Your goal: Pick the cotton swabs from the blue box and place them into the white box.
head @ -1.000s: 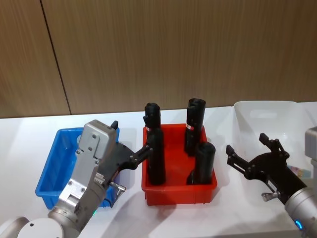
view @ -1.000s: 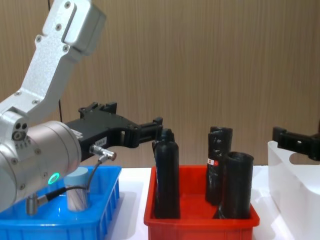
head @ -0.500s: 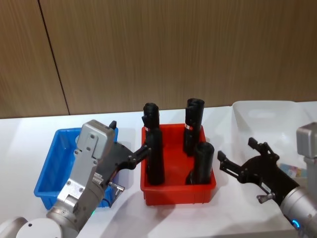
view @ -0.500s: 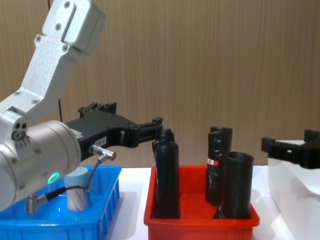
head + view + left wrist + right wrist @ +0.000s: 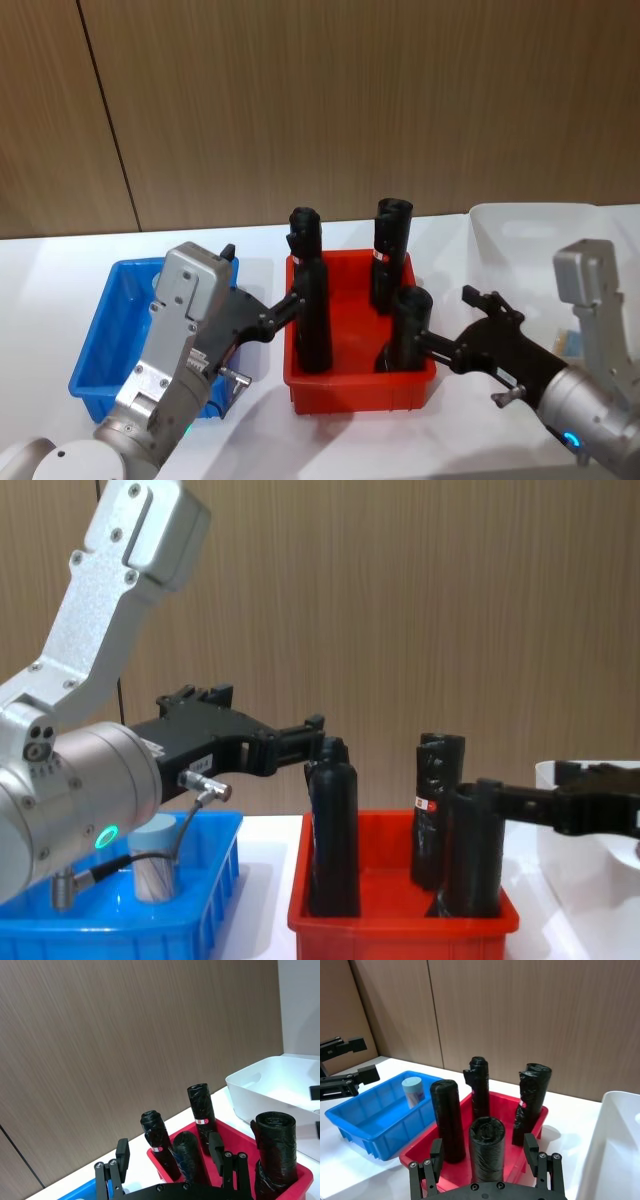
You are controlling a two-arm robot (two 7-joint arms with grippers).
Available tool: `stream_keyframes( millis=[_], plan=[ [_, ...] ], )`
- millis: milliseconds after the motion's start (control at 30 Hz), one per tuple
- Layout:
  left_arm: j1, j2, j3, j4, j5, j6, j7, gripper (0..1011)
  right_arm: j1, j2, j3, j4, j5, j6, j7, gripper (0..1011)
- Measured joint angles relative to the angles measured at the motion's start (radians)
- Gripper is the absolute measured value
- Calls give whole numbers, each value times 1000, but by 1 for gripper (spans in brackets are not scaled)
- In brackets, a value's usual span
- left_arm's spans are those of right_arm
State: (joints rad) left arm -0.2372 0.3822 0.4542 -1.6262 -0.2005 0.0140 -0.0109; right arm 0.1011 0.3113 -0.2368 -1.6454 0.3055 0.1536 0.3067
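Note:
A cotton swabs jar [image 5: 155,861] with a pale lid stands in the blue box [image 5: 205,895] at the left; the right wrist view shows the jar [image 5: 413,1091] near the far wall of the blue box [image 5: 365,1117]. My left gripper [image 5: 265,276] hangs open above the blue box's [image 5: 100,345] right end, its fingers reaching toward the red bin. My right gripper [image 5: 448,318] is open and empty beside the front right black roll, left of the white box [image 5: 530,235]. In its wrist view the right gripper [image 5: 483,1149] frames that roll.
A red bin [image 5: 360,392] sits between the two boxes and holds several upright black rolls [image 5: 312,325], taller than its walls. A brown wood-panelled wall stands behind the white table [image 5: 50,290].
My right gripper has swung left from over the white box to the red bin's right side, beside the front right roll. The left arm has not moved.

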Motion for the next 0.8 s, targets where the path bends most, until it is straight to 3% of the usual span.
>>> stream_keyframes(
  millis=[800],
  plan=[
    [0,0,0,0,0,0,0,1004,143,-70,-27,200,-66,18,64,1001]
  ],
)
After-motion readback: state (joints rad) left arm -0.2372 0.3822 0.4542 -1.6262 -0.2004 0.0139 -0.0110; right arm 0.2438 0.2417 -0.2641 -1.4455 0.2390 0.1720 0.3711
